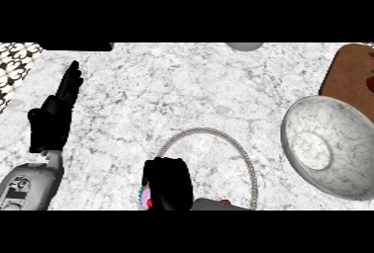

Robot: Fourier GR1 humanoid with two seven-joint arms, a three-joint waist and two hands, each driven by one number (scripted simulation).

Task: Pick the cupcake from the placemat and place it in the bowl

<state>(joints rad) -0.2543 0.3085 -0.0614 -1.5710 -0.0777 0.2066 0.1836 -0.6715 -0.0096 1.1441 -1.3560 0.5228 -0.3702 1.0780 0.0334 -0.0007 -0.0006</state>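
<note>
Cupcake [145,193] sat in our right hand [168,183], fingers curled round it, over the placemat [245,158]. Next we judged a carry right to the bowl [332,143]; our left hand [57,116] rested open.

Even, bright light — soft shadows, no glare

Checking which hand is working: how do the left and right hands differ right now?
The left hand rests open, fingers straight and pointing up, at the view's left; the right hand is curled over the cupcake at the placemat. The left hand holds nothing. Both are black.
</note>
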